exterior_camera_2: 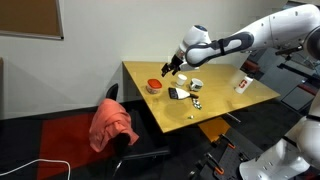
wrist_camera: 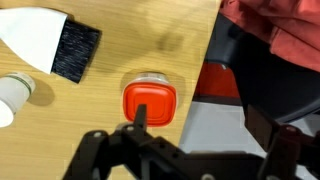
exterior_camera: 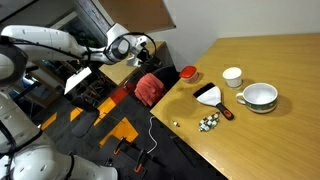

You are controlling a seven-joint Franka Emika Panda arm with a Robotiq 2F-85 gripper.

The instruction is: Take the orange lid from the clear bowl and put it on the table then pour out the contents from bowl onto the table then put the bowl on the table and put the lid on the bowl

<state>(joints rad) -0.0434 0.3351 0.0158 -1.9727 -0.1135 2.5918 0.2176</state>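
Just ahead of your pincer, the lid sits on the small bowl, which stands on the desk close to its edge. Farther ahead and to the pincer's left lies the brush. The cup stands well left of the small bowl, at the margin of the wrist view. To the pincer's right, past the desk's edge and off the desk, the cloth lies heaped. In an exterior view, the cluster of pieces lies on the desk beyond the brush from the pincer. A single small bit lies apart from the cluster, nearer the edge. The wide bowl stands farthest from the pincer, past the cup.
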